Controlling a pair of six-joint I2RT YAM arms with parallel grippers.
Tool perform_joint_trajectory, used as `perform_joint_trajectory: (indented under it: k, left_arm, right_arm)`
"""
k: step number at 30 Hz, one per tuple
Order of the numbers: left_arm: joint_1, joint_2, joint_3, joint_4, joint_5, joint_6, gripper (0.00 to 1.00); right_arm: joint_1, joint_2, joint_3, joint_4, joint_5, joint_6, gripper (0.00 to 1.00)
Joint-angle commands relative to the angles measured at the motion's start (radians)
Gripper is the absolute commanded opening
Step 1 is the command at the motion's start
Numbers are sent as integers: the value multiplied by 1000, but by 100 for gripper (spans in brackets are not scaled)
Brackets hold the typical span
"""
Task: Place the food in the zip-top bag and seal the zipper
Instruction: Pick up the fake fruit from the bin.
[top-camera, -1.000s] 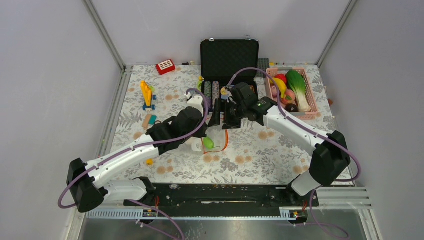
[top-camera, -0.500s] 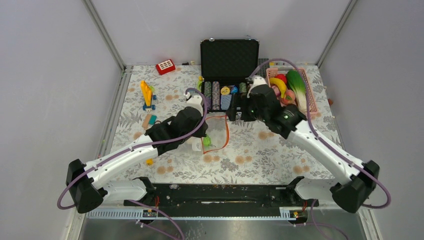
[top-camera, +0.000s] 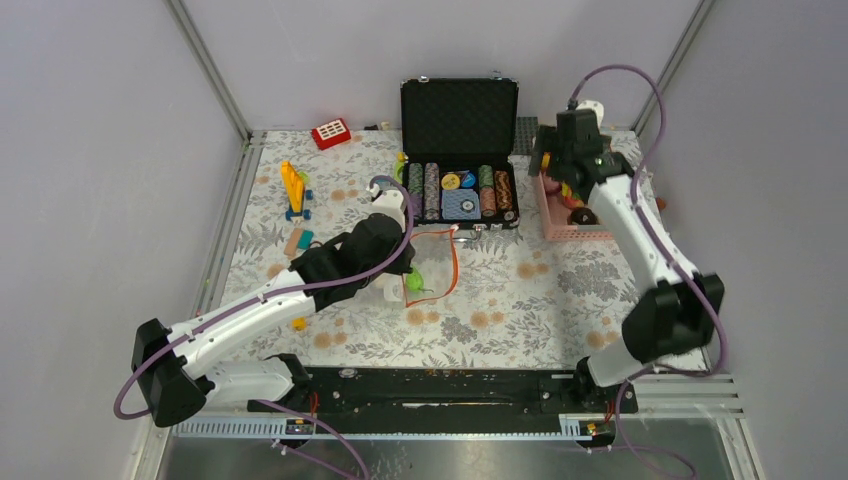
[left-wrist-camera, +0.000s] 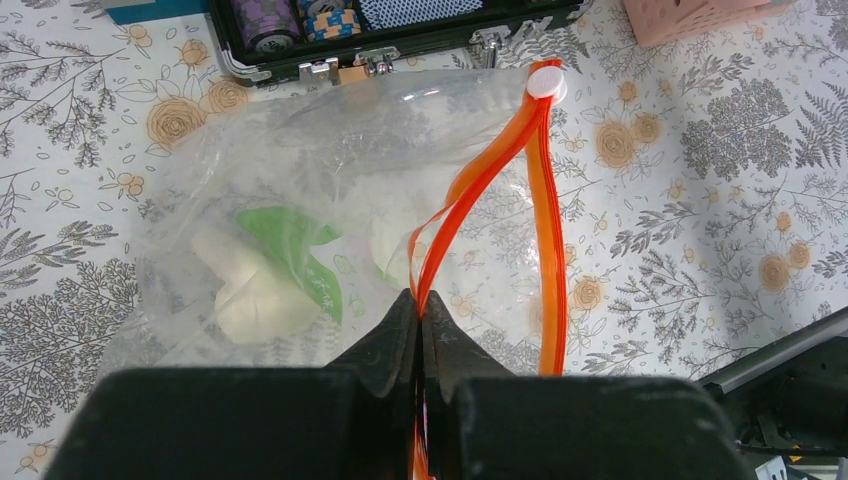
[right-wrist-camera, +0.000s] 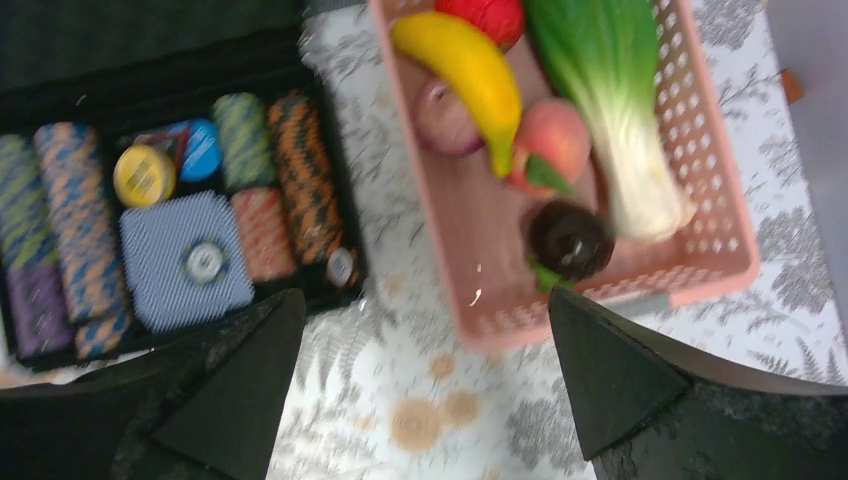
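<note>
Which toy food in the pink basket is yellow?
The banana. It is the only yellow piece in the pink basket; beside it lie a green-white leafy vegetable, a peach and a dark round fruit.

Nothing legible in any view.
The yellow disc (right-wrist-camera: 144, 175) in the poker chip case (top-camera: 458, 110) carries dark marks, too blurred to read. The blue card deck (right-wrist-camera: 187, 262) beside it shows only a woven pattern, and the red block (top-camera: 330, 133) on the surface (top-camera: 520, 300) only a grid of white squares.
</note>
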Motion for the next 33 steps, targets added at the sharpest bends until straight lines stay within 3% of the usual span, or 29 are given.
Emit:
perform_joint_trajectory:
  k: [1, 7, 13, 21, 33]
  left_arm:
    - [3, -21, 1, 42, -37, 16, 0]
    - [2, -11, 3, 41, -47, 23, 0]
    - [3, -3, 1, 46, -57, 30, 0]
    - [5, 8, 6, 42, -58, 29, 0]
    - [4, 11, 7, 44, -48, 27, 0]
  right_arm:
    - [-132, 216, 223, -43, -67, -95, 98]
    - [-223, 580, 615, -215, -140, -73, 93]
    - [-257, 831, 921, -358, -230, -42, 87]
    - [-263, 901, 907, -333, -237, -20, 85]
    - [-262, 945, 883, -333, -243, -24, 73]
